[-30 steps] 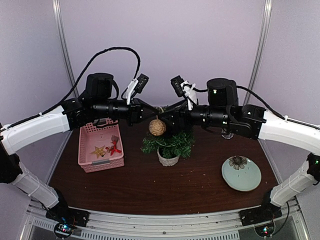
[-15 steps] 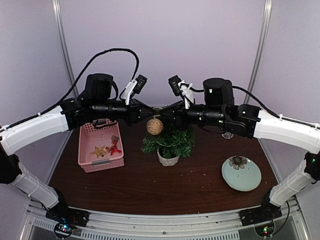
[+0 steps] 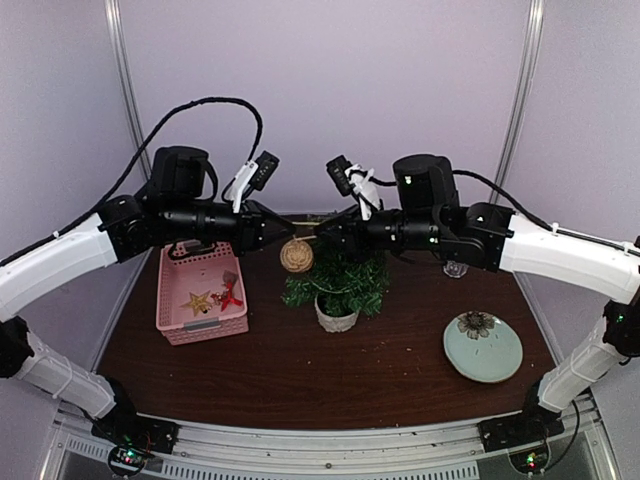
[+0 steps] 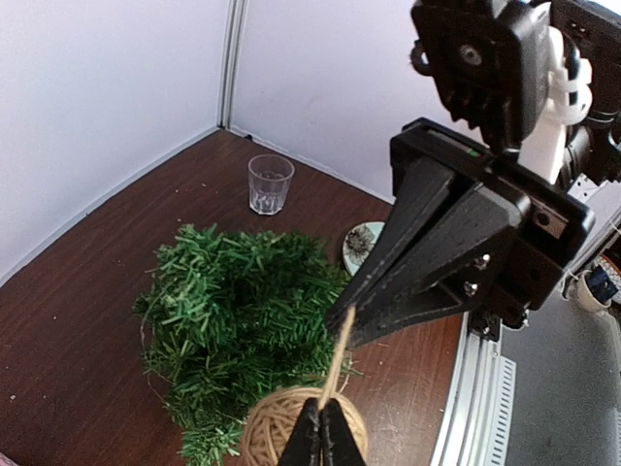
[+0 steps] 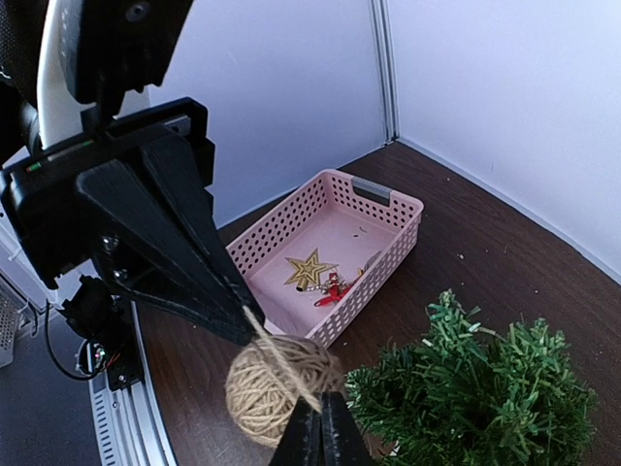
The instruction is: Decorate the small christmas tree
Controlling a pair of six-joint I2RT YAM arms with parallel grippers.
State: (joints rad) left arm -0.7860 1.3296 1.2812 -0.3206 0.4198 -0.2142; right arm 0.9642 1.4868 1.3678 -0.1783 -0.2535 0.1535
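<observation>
The top camera sits high at my back, looking down over the whole tabletop [image 3: 300,375]. My left wrist camera peers close along my left claw [image 4: 321,435] toward the right side; my right wrist camera looks along my right claw [image 5: 321,432] toward the left. Both catch the twine ball [image 4: 277,429], the small christmas tree [image 4: 233,320] and the opposite claw.

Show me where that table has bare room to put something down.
The widest bare stretch is the table front, between pink basket and green plate, in front of the small christmas tree. A smaller gap lies between tree and plate. It is crowded above the tree, where the left gripper and right gripper pinch the twine ball's string.
</observation>
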